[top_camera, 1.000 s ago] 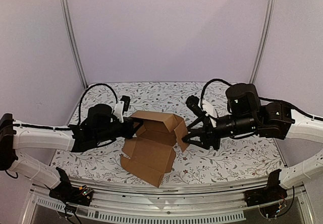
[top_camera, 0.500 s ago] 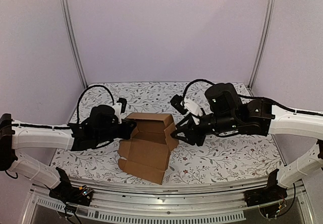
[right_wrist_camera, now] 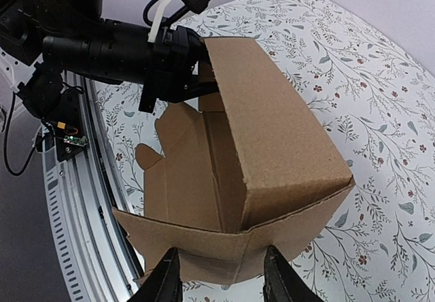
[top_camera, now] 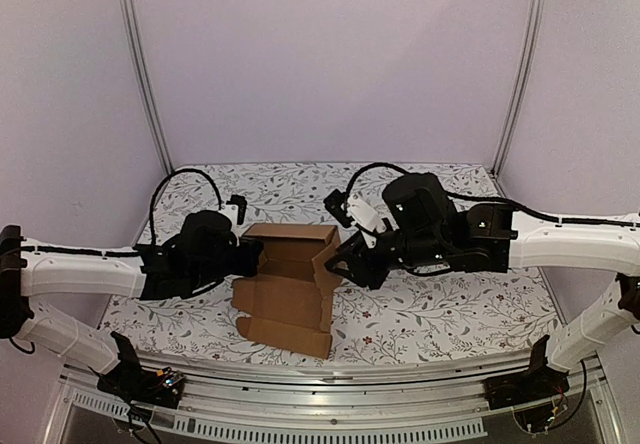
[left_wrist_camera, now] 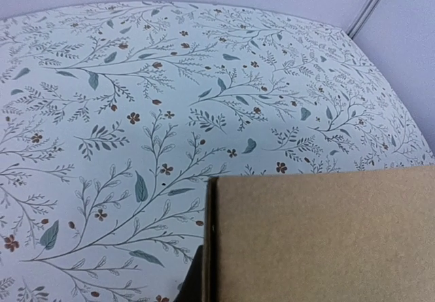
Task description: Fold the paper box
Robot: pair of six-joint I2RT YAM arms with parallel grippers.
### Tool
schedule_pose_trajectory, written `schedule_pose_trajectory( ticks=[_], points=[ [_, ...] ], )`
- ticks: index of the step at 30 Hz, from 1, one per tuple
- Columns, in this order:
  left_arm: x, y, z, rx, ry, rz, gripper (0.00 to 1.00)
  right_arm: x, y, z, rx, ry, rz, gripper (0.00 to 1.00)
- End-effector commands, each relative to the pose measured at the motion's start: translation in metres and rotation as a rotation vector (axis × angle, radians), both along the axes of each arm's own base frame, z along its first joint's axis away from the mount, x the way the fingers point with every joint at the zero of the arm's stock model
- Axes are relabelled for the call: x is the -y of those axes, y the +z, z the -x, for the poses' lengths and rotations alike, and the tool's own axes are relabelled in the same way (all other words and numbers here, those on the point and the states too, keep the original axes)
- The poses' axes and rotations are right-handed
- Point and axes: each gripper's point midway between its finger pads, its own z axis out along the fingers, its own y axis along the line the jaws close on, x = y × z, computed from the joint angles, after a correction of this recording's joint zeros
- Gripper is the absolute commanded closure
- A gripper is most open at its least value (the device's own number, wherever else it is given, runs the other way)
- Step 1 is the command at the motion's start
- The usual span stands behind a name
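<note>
The floral-patterned white worktop [top_camera: 450, 314] is carrying the work. Near its middle, between the two arms, the plain brown cardboard paper box [top_camera: 290, 289] is sitting half-formed: its rear wall is standing up, its wide front flap is lying open toward the near edge, and its end panels are rising but are not yet tucked in. The left hand [top_camera: 256, 255] is pinching the rear wall at its upper left corner, jaws closed flat on the cardboard, and is acting as the anchor. The right hand [top_camera: 340, 264] is standing part-way open at the box's right end, with its two black fingers [right_wrist_camera: 168, 278] spread to either side of the end flap's lower edge. Nothing looks clamped there, so it is reading as a push rather than a grip. The step in hand seems to be turning that right end flap inward. Doing it well is likely calling for three things:
- pressing close to the crease rather than mid-panel;
- driving the flap squarely toward the left hand so the rear wall is not skewing;
- leaving the left pinch firm so the light carton is not sliding across the worktop.
</note>
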Motion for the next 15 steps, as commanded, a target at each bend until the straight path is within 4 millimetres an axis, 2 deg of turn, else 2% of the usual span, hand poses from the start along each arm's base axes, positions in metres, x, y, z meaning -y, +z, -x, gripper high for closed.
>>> schedule_pose_trajectory(
  ticks=[1, 10, 15],
  points=[
    [0.002, 0.021, 0.0, 0.04, 0.047, 0.007, 1.0, -0.013, 0.004, -0.01, 0.014, -0.065, -0.025, 0.6],
    [0.001, 0.025, 0.002, 0.037, 0.101, -0.008, 1.0, -0.016, -0.011, -0.03, 0.067, -0.209, 0.033, 0.59],
    [-0.002, 0.019, 0.007, 0.025, 0.13, -0.046, 1.0, -0.021, -0.016, -0.036, 0.076, -0.262, 0.032, 0.59]
  ],
)
